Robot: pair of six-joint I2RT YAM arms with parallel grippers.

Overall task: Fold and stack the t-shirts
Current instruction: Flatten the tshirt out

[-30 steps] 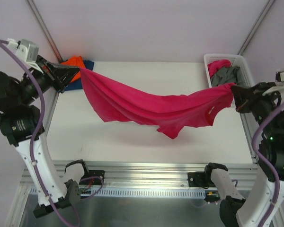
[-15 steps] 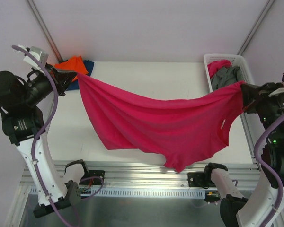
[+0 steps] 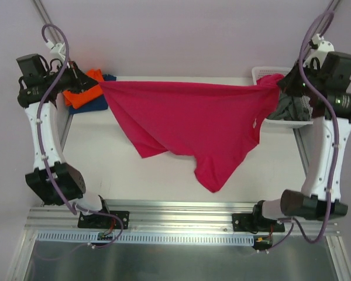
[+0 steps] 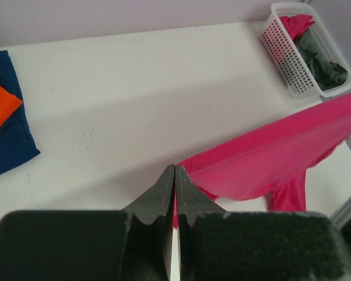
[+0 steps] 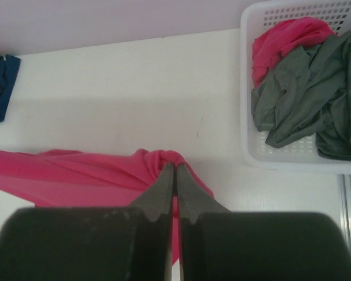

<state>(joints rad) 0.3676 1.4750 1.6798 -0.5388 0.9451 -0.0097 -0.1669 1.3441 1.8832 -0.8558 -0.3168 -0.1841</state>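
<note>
A large magenta-pink t-shirt (image 3: 190, 126) hangs stretched across the back of the table, held up at both ends. My left gripper (image 3: 96, 85) is shut on its left corner, the cloth (image 4: 269, 161) pinched between the closed jaws (image 4: 174, 170). At the right, my right gripper (image 3: 279, 82) is shut on the other, bunched corner (image 5: 164, 159). The shirt's lower part droops to a point near the table's middle front. An orange t-shirt (image 3: 82, 93) lies on a dark blue one (image 3: 96, 104) at the back left.
A white lattice basket (image 3: 298, 120) stands at the back right, holding a grey shirt (image 5: 310, 99) and a pink one (image 5: 281, 41). The table's near edge is an aluminium rail (image 3: 181, 211). Both arms are raised high at the table's sides.
Both grippers have come down and moved back toward the far edge, pulling the pink shirt taut. Its hanging point has drawn back from the front rail.
</note>
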